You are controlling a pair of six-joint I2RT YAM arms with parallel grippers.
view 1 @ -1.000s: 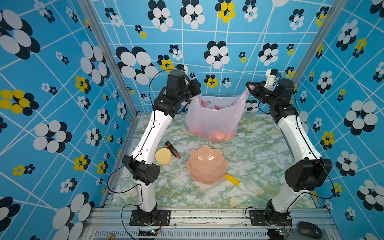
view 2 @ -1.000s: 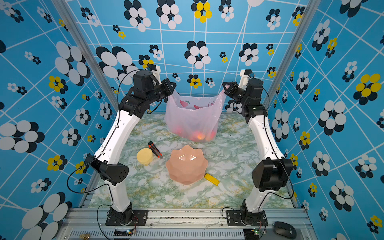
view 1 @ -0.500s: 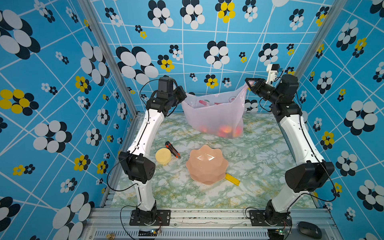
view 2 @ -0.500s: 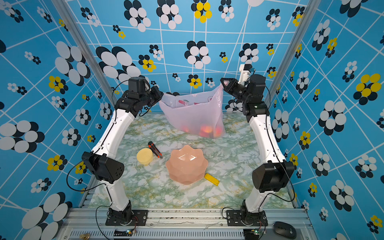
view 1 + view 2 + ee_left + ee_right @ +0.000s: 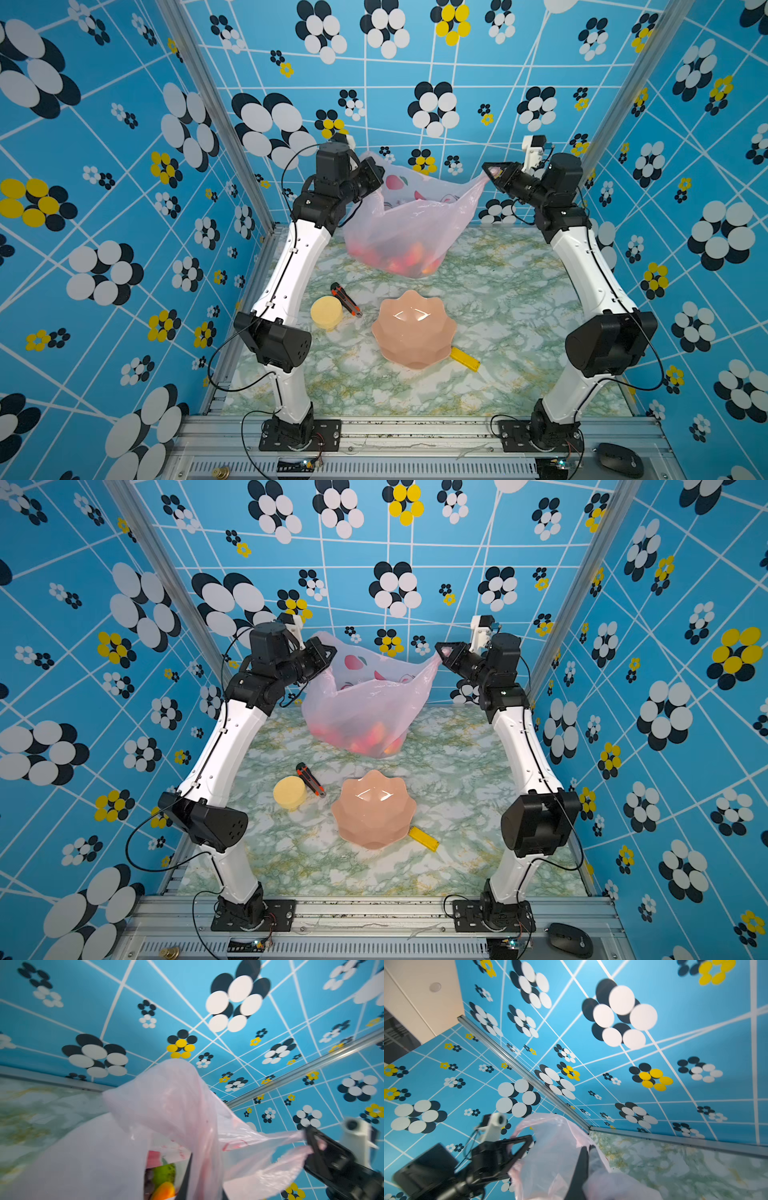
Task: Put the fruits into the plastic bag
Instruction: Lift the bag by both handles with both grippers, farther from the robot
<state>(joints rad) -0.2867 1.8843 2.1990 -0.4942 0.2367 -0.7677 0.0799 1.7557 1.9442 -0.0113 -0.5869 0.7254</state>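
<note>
plastic bag (image 5: 419, 220) around blurry fruits (image 5: 409, 258)

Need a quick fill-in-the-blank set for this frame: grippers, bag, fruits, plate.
1. The left gripper and right gripper are both ____ on the plastic bag.
2. The fruits lie ____ the bag.
3. The pink scalloped plate holds ____ fruits.
Missing words: shut; inside; no.

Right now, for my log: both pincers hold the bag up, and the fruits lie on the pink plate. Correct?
Not quite: both top views show the left pincer and right pincer holding the bag up, with the fruits inside it, not on the plate.
</note>
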